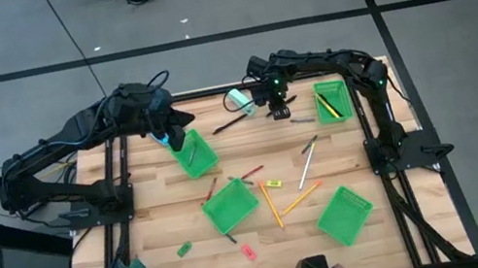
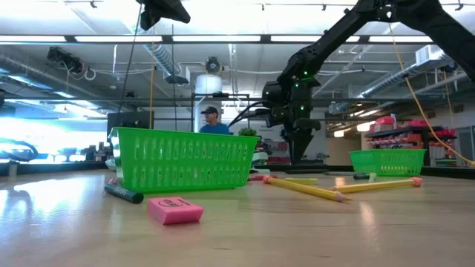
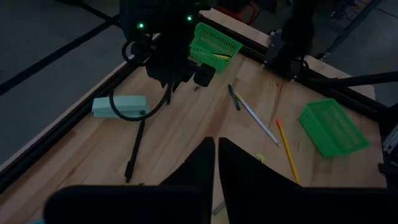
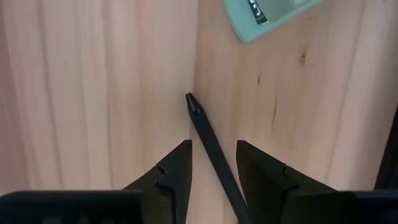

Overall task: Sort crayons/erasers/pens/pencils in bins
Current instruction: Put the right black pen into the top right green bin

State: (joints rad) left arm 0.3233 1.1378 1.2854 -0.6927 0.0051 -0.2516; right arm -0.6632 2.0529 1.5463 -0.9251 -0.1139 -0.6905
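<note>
- Black pen (image 4: 208,146): lies flat on the wooden surface (image 1: 159,237) near its far edge, between the open fingers (image 4: 171,174) of the right hand (image 4: 213,167), neither touching it; a teal-and-white block (image 4: 267,15) sits just beyond its tip.
- Right hand: half open, empty, low over the pen.
- Left hand (image 3: 216,171): fingers together, holding nothing, above a green bin (image 1: 193,154) at far left.
- Other bins: one far right (image 1: 333,101) with sticks inside, one central (image 1: 230,206), one near right (image 1: 344,215).
- Loose items: yellow and orange pencils (image 1: 272,209) between the bins; pink eraser (image 2: 174,210) near the front edge.
</note>
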